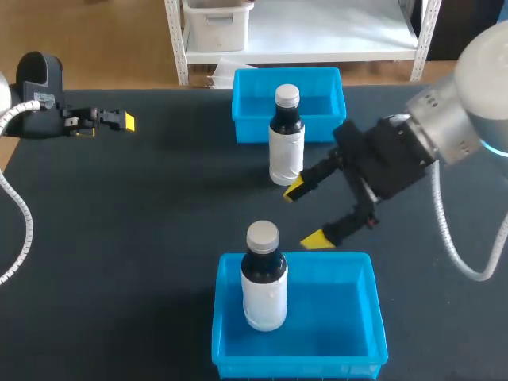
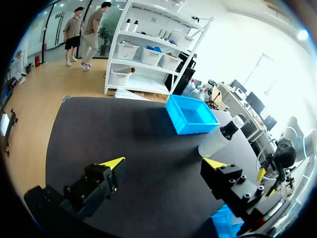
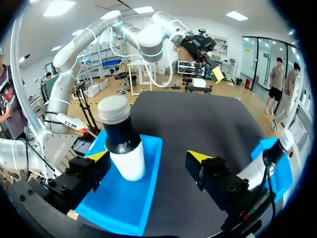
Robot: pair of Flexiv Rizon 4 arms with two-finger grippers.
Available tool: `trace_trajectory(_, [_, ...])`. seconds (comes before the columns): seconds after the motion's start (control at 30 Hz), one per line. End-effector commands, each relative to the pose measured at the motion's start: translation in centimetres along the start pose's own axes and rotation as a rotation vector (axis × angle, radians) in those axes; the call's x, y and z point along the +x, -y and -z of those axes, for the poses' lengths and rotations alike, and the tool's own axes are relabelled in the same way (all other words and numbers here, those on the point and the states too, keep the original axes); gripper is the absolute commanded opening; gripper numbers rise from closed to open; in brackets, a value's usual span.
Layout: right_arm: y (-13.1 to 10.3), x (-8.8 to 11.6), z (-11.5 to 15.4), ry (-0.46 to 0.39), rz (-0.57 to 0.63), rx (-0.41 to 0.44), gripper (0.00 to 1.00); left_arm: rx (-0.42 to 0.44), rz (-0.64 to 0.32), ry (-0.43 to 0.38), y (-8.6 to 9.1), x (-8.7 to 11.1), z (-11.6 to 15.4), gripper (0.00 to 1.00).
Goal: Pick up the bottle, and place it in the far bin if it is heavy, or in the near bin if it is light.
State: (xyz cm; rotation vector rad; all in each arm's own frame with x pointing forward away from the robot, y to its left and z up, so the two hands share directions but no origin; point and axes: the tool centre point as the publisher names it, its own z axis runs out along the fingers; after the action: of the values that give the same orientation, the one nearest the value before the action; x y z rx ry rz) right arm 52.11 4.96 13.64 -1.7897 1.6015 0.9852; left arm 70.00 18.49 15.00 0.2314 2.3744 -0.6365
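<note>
Right pincer (image 1: 306, 214) open and empty, fingers spread wide, hovering over the surface (image 1: 159, 222) between the two bins.

Just off its farther fingertip: far bottle (image 1: 286, 139). Upright on the surface, cap up, long axis vertical. Stands just before the front wall of the far bin (image 1: 252, 127), not inside it.

Off its nearer fingertip, a little further away: near bottle (image 1: 263, 278). Also upright, cap up, standing inside the near bin (image 1: 337, 317).

Seen from the right wrist: near bottle (image 3: 123, 144) ahead of the pincer (image 3: 148, 158) and close to one finger, untouched. Far bottle (image 3: 265, 161) out beyond the other finger. Neither gripped.

Judged the one to pick up: far bottle, being outside any bin. Lies on the pincer's far side, close by the fingertip there. Calls for swinging the open fingers toward it until they straddle the body from two sides, square across the vertical axis. Heavy or light: cannot tell by looking, so the bin is undecided until it is lifted.

Left pincer (image 1: 119, 121) well apart from everything, out over bare surface, likewise open and empty. From its own wrist (image 2: 163, 163): far bottle (image 2: 218, 141) ahead and off toward one finger, well apart, far bin (image 2: 190, 115) beyond it. Right arm plainly the nearer of the two.
</note>
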Motion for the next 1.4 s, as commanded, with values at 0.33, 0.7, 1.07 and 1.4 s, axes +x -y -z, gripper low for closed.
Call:
trace_trajectory(0.33, [6.3, 3.7, 8.6, 0.002, -0.096, 0.172, 1.00, 0.000, 0.000, 0.000, 0.0, 0.0, 0.0, 1.00])
trace_trajectory(0.7, [14.1, 5.0, 11.4, 0.011, -0.098, 0.200, 1.00, 0.000, 0.000, 0.000, 0.0, 0.0, 0.0, 1.00])
trace_trajectory(1.07, [19.2, 5.9, 10.7, 0.036, -0.088, 0.182, 1.00, 0.000, 0.000, 0.000, 0.0, 0.0, 0.0, 1.00])
trace_trajectory(1.4, [22.4, 4.8, 8.3, 0.062, -0.063, 0.163, 1.00, 0.000, 0.000, 0.000, 0.0, 0.0, 0.0, 1.00])
